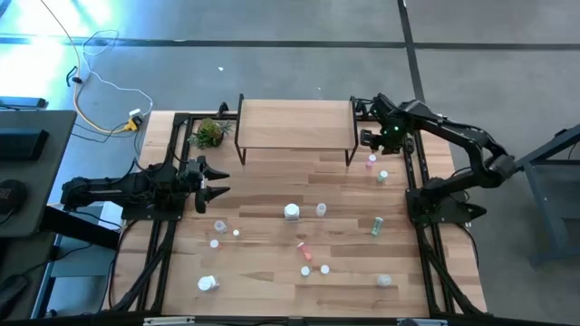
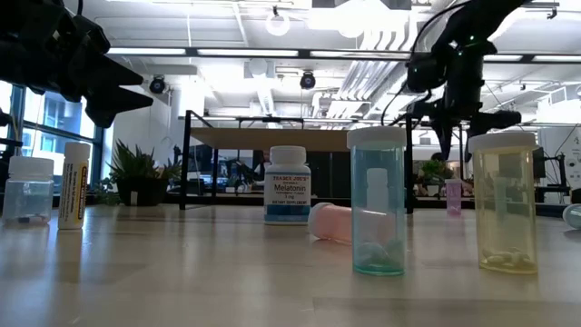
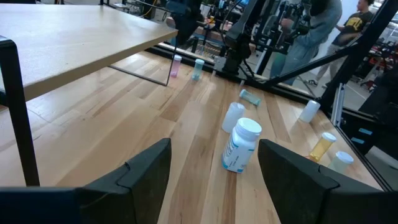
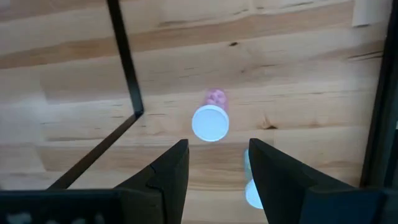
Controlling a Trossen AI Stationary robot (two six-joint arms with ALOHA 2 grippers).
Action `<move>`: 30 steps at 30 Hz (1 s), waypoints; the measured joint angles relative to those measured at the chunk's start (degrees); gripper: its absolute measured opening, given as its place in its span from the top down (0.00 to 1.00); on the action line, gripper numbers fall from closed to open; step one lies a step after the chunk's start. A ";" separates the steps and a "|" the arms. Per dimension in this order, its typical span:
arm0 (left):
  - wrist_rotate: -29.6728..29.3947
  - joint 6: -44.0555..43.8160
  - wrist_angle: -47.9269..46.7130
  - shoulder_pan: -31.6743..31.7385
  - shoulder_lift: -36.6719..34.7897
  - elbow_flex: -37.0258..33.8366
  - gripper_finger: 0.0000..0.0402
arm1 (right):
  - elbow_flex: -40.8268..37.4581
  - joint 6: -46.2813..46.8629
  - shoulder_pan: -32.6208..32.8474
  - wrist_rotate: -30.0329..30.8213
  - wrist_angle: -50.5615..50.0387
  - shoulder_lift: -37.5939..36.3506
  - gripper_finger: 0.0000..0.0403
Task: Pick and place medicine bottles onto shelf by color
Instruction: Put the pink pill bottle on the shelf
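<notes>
Hovering with fingers spread, the right gripper (image 4: 214,171) is looking down on the small pink white-capped plastic bottle (image 4: 211,119) beside the low light-wood shelf's (image 1: 294,120) leg; centring before descending seems wise.

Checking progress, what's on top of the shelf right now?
Nothing shows on the shelf; its wooden top is bare in the high view. The right end effector hovers beside it, above a pink bottle.
</notes>
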 joint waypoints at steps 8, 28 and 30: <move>0.00 0.13 0.00 0.00 0.00 0.02 0.43 | 0.00 0.00 -0.02 0.27 0.50 4.45 0.61; 0.00 0.13 -0.02 0.00 0.00 0.00 0.43 | -0.04 -4.43 0.00 -0.18 4.18 5.37 0.59; 0.02 0.13 -0.02 -0.01 0.00 0.01 0.43 | -0.04 -4.54 0.00 -0.20 4.13 5.37 0.58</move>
